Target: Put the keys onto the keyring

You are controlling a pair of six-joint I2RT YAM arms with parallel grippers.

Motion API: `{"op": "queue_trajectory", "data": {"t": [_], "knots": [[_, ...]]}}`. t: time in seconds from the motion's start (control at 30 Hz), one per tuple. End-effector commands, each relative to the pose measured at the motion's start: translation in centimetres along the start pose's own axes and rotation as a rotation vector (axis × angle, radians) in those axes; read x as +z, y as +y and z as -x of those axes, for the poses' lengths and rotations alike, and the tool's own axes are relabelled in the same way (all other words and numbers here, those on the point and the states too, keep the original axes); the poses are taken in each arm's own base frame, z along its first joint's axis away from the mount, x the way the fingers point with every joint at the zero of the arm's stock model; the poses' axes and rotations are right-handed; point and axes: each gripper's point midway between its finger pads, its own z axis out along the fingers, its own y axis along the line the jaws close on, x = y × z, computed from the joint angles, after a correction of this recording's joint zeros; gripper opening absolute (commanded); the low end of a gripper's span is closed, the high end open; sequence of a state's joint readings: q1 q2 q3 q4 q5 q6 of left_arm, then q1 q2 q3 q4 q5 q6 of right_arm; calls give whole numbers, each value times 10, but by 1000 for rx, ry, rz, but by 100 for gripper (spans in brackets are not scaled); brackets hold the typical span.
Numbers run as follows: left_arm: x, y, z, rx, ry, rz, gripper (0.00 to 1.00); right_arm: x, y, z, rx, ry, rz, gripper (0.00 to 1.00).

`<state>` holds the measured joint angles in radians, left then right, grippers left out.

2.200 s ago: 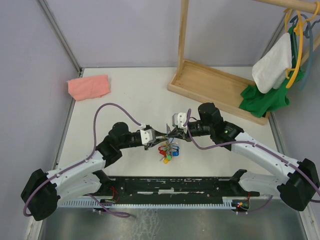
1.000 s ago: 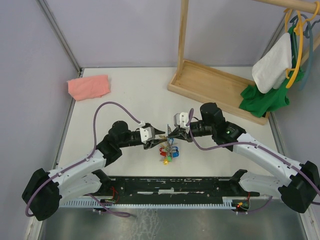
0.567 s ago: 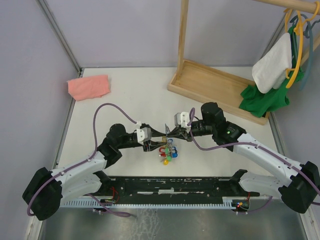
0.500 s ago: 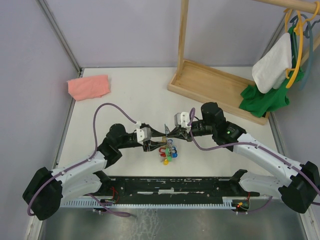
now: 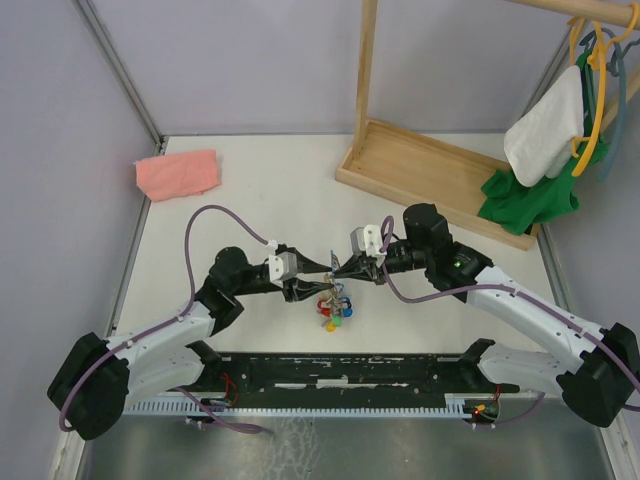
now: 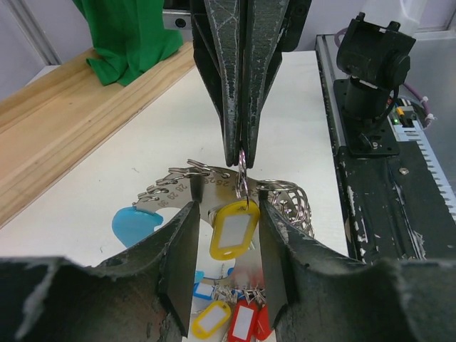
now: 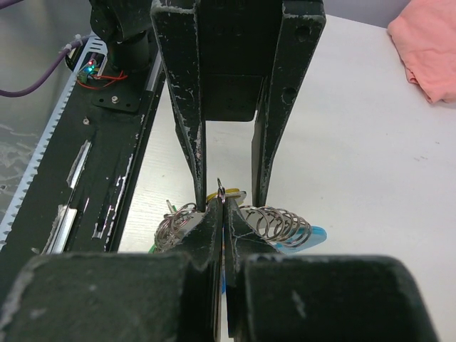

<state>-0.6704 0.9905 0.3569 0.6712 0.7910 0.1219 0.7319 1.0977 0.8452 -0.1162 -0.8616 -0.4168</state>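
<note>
The bunch of coloured-head keys (image 5: 335, 306) hangs above the white table between both grippers. My right gripper (image 5: 338, 270) is shut on a thin metal ring (image 6: 242, 171), and a yellow-head key (image 6: 234, 229) hangs from that ring. In the right wrist view its closed tips (image 7: 222, 206) pinch the ring. My left gripper (image 5: 320, 268) is open, its fingers (image 6: 182, 242) on either side of the yellow head. The grey curved piece (image 6: 182, 189), light-blue tag (image 6: 134, 221) and red heads (image 6: 246, 320) hang below. A green head (image 5: 339, 316) shows in the bunch.
A pink cloth (image 5: 178, 173) lies at the far left. A wooden rack base (image 5: 430, 175) stands at the back right, with a green cloth (image 5: 530, 195) and a white cloth (image 5: 545, 125) hanging over it. The arms' black base rail (image 5: 340, 370) runs along the near edge.
My left gripper has drawn back a little to the left and now stands open around the yellow head. The right gripper has barely moved and stays shut on the ring.
</note>
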Motion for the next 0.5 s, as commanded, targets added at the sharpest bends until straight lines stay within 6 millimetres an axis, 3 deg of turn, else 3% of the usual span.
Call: {"op": "queue_trajectory", "data": {"t": [0.0, 0.3, 0.4, 0.47], "knots": [[1, -4, 11, -3, -44, -33, 45, -5, -5, 41, -123, -111, 6, 1], [5, -5, 10, -31, -34, -56, 36, -6, -6, 41, -125, -109, -4, 1], [4, -3, 11, -33, -29, -44, 26, -7, -9, 40, -127, -100, -24, 1], [3, -1, 13, -27, -30, -27, 13, -8, -10, 37, -123, -92, -33, 1]]}}
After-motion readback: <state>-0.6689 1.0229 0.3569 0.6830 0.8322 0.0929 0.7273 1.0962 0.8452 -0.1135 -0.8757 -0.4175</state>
